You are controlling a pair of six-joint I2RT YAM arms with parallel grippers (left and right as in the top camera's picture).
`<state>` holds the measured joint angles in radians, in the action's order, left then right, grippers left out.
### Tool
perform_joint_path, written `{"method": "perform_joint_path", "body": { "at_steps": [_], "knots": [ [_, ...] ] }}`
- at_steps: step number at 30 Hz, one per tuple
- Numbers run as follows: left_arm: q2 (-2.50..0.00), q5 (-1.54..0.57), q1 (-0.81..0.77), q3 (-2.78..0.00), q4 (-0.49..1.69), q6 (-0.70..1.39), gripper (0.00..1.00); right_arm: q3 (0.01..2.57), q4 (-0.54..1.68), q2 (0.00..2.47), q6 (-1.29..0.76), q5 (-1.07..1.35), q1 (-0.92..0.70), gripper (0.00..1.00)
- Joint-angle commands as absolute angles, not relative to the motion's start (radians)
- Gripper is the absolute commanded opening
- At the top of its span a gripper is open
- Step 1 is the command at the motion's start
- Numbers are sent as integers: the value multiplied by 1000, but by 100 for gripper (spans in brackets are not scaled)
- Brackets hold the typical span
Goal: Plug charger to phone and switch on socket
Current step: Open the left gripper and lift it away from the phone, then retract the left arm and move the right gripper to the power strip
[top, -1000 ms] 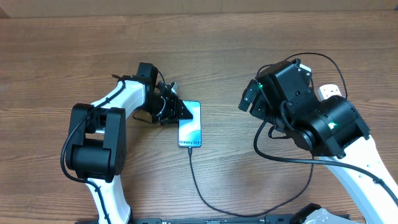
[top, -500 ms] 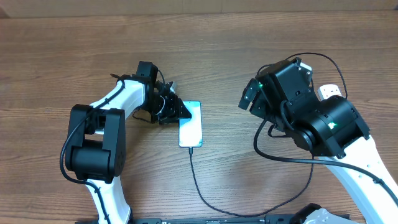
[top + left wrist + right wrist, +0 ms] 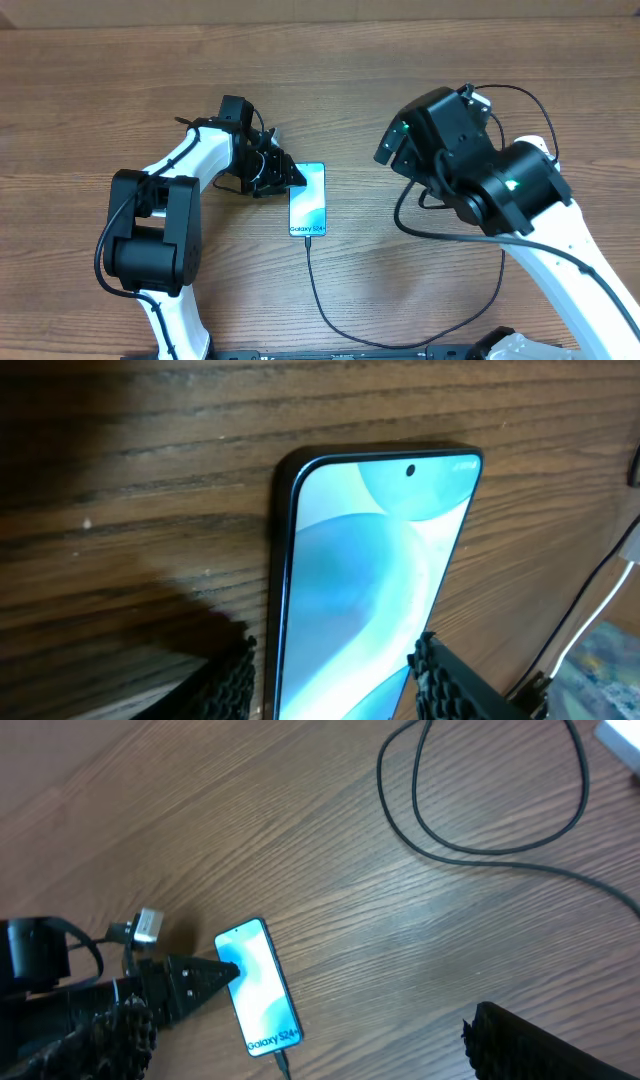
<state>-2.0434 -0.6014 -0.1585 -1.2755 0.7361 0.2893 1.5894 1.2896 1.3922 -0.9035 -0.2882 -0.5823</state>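
The phone (image 3: pixel 308 200) lies flat on the wooden table, screen lit blue-cyan, with "Galaxy S24+" at its near end. It also shows in the right wrist view (image 3: pixel 260 985) and the left wrist view (image 3: pixel 370 570). The black charger cable (image 3: pixel 316 290) has its connector tip (image 3: pixel 281 1062) in the phone's near end. My left gripper (image 3: pixel 290 178) is open at the phone's far left corner, with one finger beside the phone (image 3: pixel 335 680) and the other over its screen. My right gripper (image 3: pixel 397 152) is open and empty (image 3: pixel 300 1040), raised right of the phone. Only a white corner of the socket (image 3: pixel 622 734) shows.
The charger cable runs toward the front edge, then right and up under the right arm. A black cable loop (image 3: pixel 480 845) lies on the wood at the far right. The left arm (image 3: pixel 150 220) lies left of the phone.
My right arm has shifted a little to the left, away from the phone's near end. The phone has turned very slightly. The left gripper stays at the phone.
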Motion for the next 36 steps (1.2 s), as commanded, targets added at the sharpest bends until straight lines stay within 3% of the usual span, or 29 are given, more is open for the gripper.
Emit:
{"method": "perform_joint_path", "body": {
  "at_steps": [1, 2, 6, 13, 20, 36],
  "knots": [
    [-2101, -385, -158, -1239, 733, 323, 60, 1589, 1272, 1437, -986, -296, -576, 100],
    [-2100, -385, -157, -1239, 734, 334, 65, 1589, 1266, 1453, -989, -295, -576, 100],
    [-2086, -385, -157, -1248, 765, 393, 100, 1589, 1281, 1506, -989, -295, -569, 100],
    [-1938, -345, -157, -1255, 845, 427, 100, 1589, 1337, 1509, -989, -294, -537, 100],
    [-1600, -249, -158, -1255, 900, 453, 100, 1589, 1451, 1509, -1015, -295, -453, 100],
    [-1003, 136, -158, -1255, 989, 387, 100, 1589, 1615, 1509, -1017, -181, 66, 100]
  ]
}}
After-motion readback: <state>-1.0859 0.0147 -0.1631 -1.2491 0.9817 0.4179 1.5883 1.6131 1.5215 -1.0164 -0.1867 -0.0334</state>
